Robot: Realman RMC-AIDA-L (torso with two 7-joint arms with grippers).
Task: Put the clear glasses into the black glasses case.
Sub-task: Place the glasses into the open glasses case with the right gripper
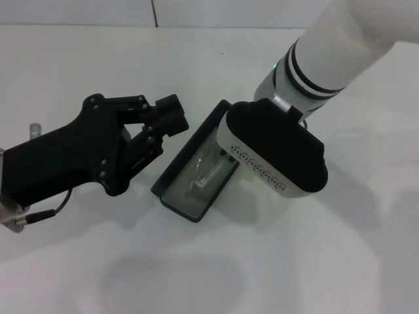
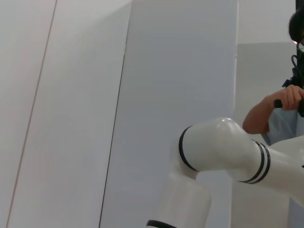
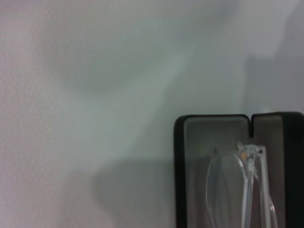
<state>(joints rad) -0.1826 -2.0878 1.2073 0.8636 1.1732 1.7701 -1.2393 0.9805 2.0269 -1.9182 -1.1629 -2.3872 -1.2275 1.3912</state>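
Head view: transparent plastic clear glasses (image 1: 206, 175) lay inside open black hinged glasses case (image 1: 171, 195).
Left gripper (image 1: 171, 112): clenched, empty, beside case.
Right gripper: fingers hidden, nearly closed.
Risk: protruding arm could block lid closing.

A white table (image 1: 78, 59) meets pale wall panels (image 2: 180, 71); a person (image 2: 280, 114) stands behind.

The scene is brightly and evenly lit, with the white table (image 1: 78, 59) washed close to overexposure. Soft, broad shadows are cast on the table below the black glasses case (image 1: 191, 171) and toward its right, which suggests diffuse light from above. No hard glare is seen. In the right wrist view, everything is blurred and hazy; the clear glasses (image 3: 237, 190) inside the case are softly outlined. The left wrist view is sharper and evenly lit.
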